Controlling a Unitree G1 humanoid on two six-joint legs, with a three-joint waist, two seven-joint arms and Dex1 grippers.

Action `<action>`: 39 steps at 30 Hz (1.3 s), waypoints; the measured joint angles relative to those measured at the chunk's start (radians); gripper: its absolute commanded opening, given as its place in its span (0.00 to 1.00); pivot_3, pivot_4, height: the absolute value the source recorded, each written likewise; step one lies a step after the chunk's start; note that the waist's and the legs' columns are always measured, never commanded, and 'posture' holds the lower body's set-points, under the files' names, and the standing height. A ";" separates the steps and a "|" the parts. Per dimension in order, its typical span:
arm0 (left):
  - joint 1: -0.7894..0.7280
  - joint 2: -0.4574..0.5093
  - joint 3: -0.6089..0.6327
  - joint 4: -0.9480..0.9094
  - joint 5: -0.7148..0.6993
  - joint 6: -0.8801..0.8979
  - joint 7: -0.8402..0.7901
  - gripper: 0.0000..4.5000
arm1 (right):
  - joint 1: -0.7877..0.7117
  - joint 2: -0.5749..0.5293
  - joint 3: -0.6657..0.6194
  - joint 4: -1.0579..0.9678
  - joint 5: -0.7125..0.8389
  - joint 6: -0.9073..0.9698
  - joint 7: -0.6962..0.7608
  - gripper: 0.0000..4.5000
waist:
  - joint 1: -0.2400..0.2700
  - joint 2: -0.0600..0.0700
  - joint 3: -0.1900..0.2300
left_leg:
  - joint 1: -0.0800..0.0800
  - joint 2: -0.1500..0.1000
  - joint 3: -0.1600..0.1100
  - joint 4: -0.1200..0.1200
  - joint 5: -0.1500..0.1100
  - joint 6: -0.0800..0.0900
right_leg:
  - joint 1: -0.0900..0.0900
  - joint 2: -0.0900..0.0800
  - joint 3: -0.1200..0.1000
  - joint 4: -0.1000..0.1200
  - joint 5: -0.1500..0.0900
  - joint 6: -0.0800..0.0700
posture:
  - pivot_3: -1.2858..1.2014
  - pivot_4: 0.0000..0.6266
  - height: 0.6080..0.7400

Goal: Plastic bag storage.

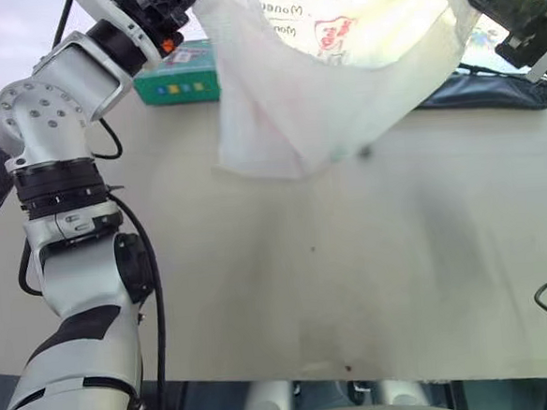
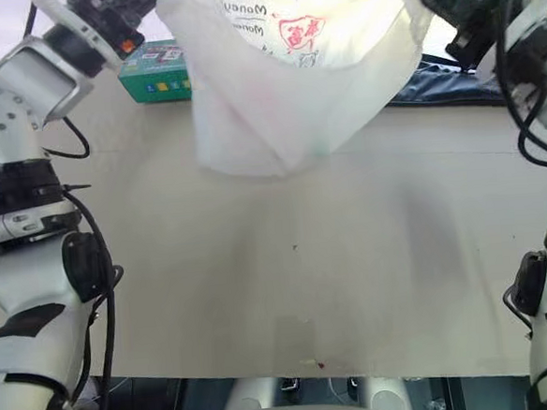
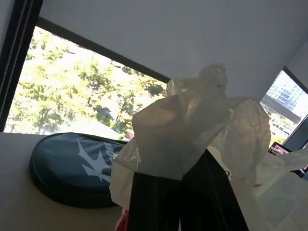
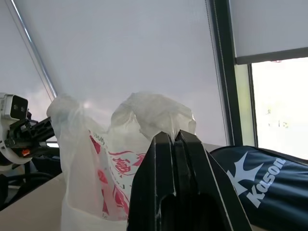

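Left eye view: the thin, crinkly white plastic bag with red print (image 1: 330, 70) hangs stretched between both pincers, left gripper (image 3: 180, 192) and right gripper (image 4: 174, 144) each clamped on a handle, above the beige table (image 1: 354, 284). Looks like the spread-out step; next it probably needs laying flat below the pincers for folding.

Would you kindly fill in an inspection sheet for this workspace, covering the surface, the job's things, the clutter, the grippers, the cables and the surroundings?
Surface: beige table, a few small dark specks, bare in the middle.
Job's things: plastic bag, white with red print, held up off the table between both grippers, its lower edge hanging above the surface.
Clutter: green box at the far left; dark racket cover at the far right, behind the bag.
Grippers: left gripper shut on one bunched bag handle; right gripper shut on the other.
Cables: black cable running along the left arm.
Surroundings: window with trees outside, pale blind above.
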 measured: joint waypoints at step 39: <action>1.413 0.123 0.012 -0.725 0.338 -0.484 -0.462 0.99 | 1.665 0.095 -0.451 -0.571 -0.547 -0.480 0.609 0.82 | 0.000 0.005 -0.007 | 0.018 0.002 0.001 -0.001 -0.005 -0.003 | 0.012 -0.010 0.004 -0.003 -0.005 0.001 | 0.52 0.24 1.00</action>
